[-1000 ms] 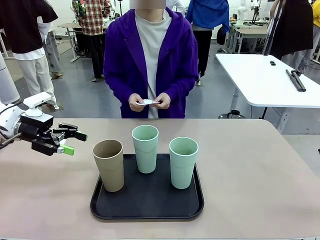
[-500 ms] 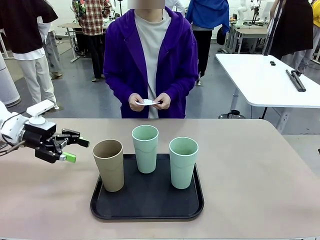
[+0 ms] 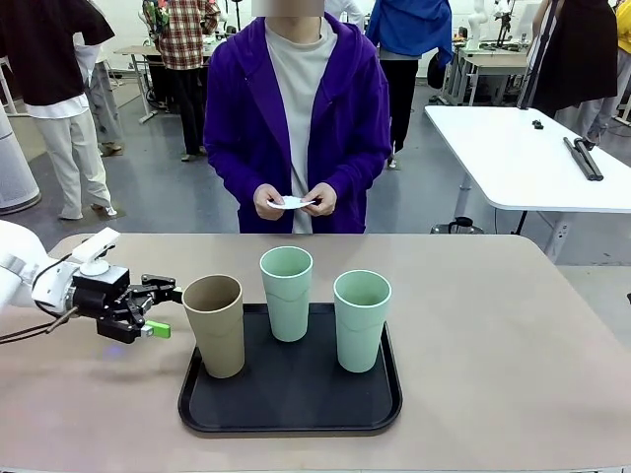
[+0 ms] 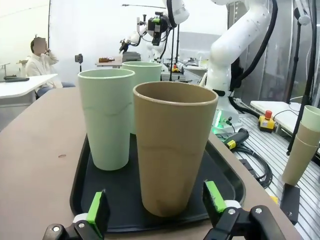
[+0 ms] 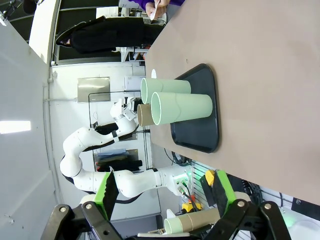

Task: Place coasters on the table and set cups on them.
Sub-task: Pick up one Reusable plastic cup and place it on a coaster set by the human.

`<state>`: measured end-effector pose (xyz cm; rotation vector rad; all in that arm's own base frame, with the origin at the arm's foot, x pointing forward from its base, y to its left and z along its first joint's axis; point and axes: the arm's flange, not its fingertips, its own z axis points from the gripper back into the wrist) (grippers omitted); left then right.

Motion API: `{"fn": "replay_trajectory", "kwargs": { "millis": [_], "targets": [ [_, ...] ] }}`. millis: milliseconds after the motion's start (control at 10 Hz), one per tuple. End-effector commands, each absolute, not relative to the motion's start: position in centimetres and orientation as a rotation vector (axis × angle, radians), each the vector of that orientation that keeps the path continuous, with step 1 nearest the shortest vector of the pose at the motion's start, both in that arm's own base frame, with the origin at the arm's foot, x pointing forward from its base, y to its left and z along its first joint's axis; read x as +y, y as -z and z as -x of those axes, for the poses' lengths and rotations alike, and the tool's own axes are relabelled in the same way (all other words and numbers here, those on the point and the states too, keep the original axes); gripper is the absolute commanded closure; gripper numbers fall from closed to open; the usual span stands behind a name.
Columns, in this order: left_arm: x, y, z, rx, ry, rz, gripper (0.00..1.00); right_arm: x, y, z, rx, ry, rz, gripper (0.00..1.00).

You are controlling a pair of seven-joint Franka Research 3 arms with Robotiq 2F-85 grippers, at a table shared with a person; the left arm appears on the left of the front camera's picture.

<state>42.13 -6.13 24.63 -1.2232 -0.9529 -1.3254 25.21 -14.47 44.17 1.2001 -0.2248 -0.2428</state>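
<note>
Bystanders, tray, side table.
Black tray [image 3: 291, 396] lies flat on the table [image 3: 513, 335], close to the middle of the near edge, long side parallel to it. Person in purple hoodie [image 3: 296, 118] stands at the far edge, centre. Behind: plaid shirt [image 3: 182, 30], blue top [image 3: 409, 25], dark top with white trousers [image 3: 59, 89]. White-topped table [image 3: 513, 158] back right; long black bar [image 3: 584, 158] near its right edge, small dark item [image 3: 537, 124] toward its far edge. Left wrist view: red-capped button [image 4: 268, 114] on a yellow box, spare nested tumblers [image 4: 302, 145] off to the side, seated person [image 4: 40, 62] far back.
</note>
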Motion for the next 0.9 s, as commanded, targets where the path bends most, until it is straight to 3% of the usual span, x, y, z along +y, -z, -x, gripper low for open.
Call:
{"fn": "replay_trajectory", "kwargs": {
  "millis": [0, 800],
  "targets": [
    [-7.2, -24.0, -42.4, -0.998, 1.338, 1.288, 0.00, -14.5, -44.2, -25.4, -0.234, 0.240, -1.221, 0.00],
    [-10.4, -22.1, -43.1, -0.889, 1.372, 1.378, 0.00, -14.5, -44.2, -25.4, -0.234, 0.240, -1.221, 0.00]
  ]
}}
